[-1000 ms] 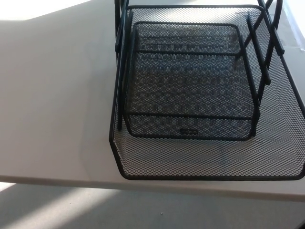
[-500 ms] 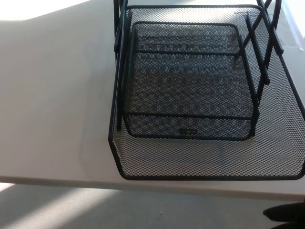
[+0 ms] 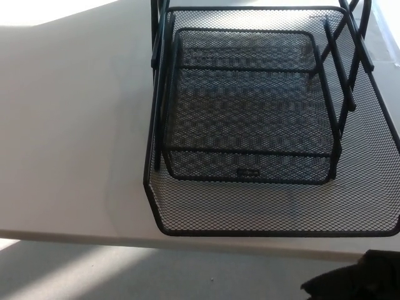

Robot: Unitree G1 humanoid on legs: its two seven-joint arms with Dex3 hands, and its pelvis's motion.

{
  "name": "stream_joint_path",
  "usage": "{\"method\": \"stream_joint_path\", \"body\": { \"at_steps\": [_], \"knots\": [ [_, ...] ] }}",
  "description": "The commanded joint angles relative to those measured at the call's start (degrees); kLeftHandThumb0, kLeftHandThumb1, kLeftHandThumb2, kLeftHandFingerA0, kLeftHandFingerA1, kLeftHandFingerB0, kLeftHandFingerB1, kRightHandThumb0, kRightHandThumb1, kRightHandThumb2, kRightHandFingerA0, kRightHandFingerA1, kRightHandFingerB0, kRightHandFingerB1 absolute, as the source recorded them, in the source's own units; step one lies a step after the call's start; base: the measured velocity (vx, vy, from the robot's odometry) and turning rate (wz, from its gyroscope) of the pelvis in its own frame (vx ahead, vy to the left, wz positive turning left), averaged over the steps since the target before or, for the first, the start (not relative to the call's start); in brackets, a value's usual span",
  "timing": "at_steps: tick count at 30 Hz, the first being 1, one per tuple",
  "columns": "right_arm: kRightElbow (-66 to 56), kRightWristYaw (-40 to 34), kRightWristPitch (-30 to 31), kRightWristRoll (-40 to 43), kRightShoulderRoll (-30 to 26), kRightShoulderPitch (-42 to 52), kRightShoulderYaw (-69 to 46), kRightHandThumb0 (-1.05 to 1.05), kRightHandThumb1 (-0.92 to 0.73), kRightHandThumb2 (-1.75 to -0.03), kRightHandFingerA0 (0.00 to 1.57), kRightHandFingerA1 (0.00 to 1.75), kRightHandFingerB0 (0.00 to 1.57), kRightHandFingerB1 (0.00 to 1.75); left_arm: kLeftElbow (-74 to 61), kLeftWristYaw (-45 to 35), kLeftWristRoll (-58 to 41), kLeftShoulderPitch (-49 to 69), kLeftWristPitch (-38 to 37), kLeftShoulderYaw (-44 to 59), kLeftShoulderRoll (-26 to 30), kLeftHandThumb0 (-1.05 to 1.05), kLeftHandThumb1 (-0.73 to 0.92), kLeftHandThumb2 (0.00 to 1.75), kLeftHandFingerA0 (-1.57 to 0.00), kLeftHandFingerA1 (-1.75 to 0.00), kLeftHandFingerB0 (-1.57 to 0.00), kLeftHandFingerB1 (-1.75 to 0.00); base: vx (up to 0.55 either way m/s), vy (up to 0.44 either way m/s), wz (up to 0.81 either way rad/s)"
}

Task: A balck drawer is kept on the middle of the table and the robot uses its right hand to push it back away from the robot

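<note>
Resting on the white table (image 3: 69,125), a black mesh drawer (image 3: 275,212), floor (image 3: 125,275) below.

Only the right hand (image 3: 356,281) shows here — a black shape poking into the bottom right corner of the head view. It sits low, cut off by the picture's lower and right edges, so just its upper outline is on show. Fingers can't be made out — the shape is too dark. No sign of the left hand.
</note>
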Motion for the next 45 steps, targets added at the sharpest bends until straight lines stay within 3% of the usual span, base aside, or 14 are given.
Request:
{"method": "stream_joint_path", "body": {
  "at_steps": [1, 11, 14, 16, 20, 27, 28, 31, 32, 34, 39, 40, 43, 45],
  "knots": [
    [-5.15, 6.17, 6.79, 22.59, -0.5, -9.97, 7.46, -0.87, -0.88, -0.65, 0.22, 0.43, 0.16, 0.41, 1.1, -1.2, 0.1, 0.23, -1.29, 0.11, 1.97, -0.7, 0.81, 0.65, -0.2, -0.28, -0.17, -0.27, 0.0, 0.0, 0.0],
    [1.56, 9.44, 13.85, 15.7, -4.08, -20.02, 13.12, -0.8, -0.91, -0.67, 0.21, 0.37, 0.13, 0.34, 1.36, -1.92, -0.28, 0.08, -1.41, 0.5, 1.78, -0.69, 0.81, 0.65, -0.2, -0.28, -0.18, -0.27, 0.0, 0.0, 0.0],
    [1.43, 7.55, 20.98, 15.48, -7.55, -27.61, 16.86, -0.39, -0.5, -1.11, 0.0, 0.48, 0.01, 0.5, 1.45, -1.8, 0.07, -0.16, -1.53, 0.27, 1.75, -0.7, 0.81, 0.65, -0.2, -0.29, -0.17, -0.27, 0.0, 0.0, 0.0],
    [1.89, 6.86, 23.07, 14.36, -7.37, -30.7, 19.35, -0.82, -0.92, -0.68, 0.23, 0.4, 0.11, 0.33, 1.52, -1.86, 0.13, -0.15, -1.76, 0.22, 1.85, -0.71, 0.8, 0.66, -0.2, -0.29, -0.17, -0.27, 0.0, 0.0, 0.0],
    [3.6, 6.4, 25.92, 11.09, -6.02, -35.15, 24.14, -0.83, -0.74, -1.01, 0.16, 0.48, 0.08, 0.44, 1.31, -2.44, -0.22, 0.01, -2.08, 0.42, 1.94, -0.36, 0.49, 1.06, 0.0, -0.48, 0.0, -0.47, 0.0, 0.0, 0.0],
    [8.53, 6.18, 28.44, 7.36, -2.87, -40.53, 30.93, -0.79, -0.92, -0.67, 0.23, 0.39, 0.12, 0.34, 1.02, -1.83, 0.13, 0.09, -2.01, 0.27, 2.04, -0.71, 0.82, 0.64, -0.19, -0.29, -0.17, -0.28, 0.0, 0.0, 0.0],
    [9.69, 6.03, 29.0, 5.94, -2.13, -42.17, 32.58, -0.38, -0.52, -1.11, 0.01, 0.48, 0.02, 0.49, 0.76, -1.85, 0.5, 0.14, -2.27, -0.06, 2.25, -0.35, 0.5, 1.06, -0.01, -0.48, 0.0, -0.47, 0.0, 0.0, 0.0],
    [11.56, 5.47, 31.17, 4.49, -1.62, -45.24, 35.26, -0.38, -0.5, -1.1, 0.0, 0.48, 0.01, 0.49, 1.04, -1.93, 0.43, 0.02, -2.58, 0.0, 2.23, -0.7, 0.81, 0.65, -0.21, -0.29, -0.17, -0.27, 0.0, 0.0, 0.0],
    [11.96, 5.37, 31.73, 3.92, -1.61, -46.07, 35.94, -0.38, -0.51, -1.11, 0.0, 0.48, 0.01, 0.49, 1.23, -1.94, 0.46, -0.13, -2.46, -0.03, 2.17, -0.35, 0.51, 1.06, -0.01, -0.48, 0.0, -0.47, 0.0, 0.0, 0.0],
    [12.53, 5.19, 32.65, 2.81, -1.74, -47.65, 37.17, -0.37, -0.51, -1.11, 0.0, 0.48, 0.01, 0.49, 1.45, -1.93, 0.54, -0.3, -2.3, -0.08, 2.11, -0.71, 0.81, 0.65, -0.2, -0.29, -0.16, -0.26, 0.0, 0.0, 0.0],
    [13.31, 2.66, 35.24, -1.49, -1.77, -51.17, 40.23, -0.36, -0.55, -1.12, 0.0, 0.48, 0.01, 0.49, 1.55, -2.23, 0.41, -0.41, -2.36, -0.02, 2.0, -0.36, 0.49, 1.06, 0.0, -0.48, 0.0, -0.47, 0.0, 0.0, 0.0],
    [13.38, 1.87, 35.65, -2.66, -1.71, -51.65, 40.84, -0.36, -0.55, -1.12, 0.0, 0.48, 0.01, 0.49, 1.6, -2.12, 0.47, -0.44, -2.35, -0.05, 1.99, -0.71, 0.81, 0.65, -0.2, -0.29, -0.16, -0.27, 0.0, 0.0, 0.0],
    [13.38, 0.2, 36.35, -5.26, -1.48, -52.5, 42.02, -0.74, -0.91, -0.67, 0.17, 0.33, 0.11, 0.28, 1.76, -2.05, 0.39, -0.48, -2.33, 0.03, 1.91, -0.35, 0.5, 1.06, 0.0, -0.48, 0.0, -0.47, 0.0, 0.0, 0.0],
    [12.5, -2.47, 38.55, -10.05, -2.18, -55.01, 44.05, -0.34, -0.6, -1.14, 0.0, 0.48, 0.0, 0.48, 1.42, -2.05, 0.35, -0.25, -2.53, 0.05, 1.98, -0.7, 0.81, 0.65, -0.2, -0.29, -0.17, -0.27, 0.0, 0.0, 0.0]
  ]
}}
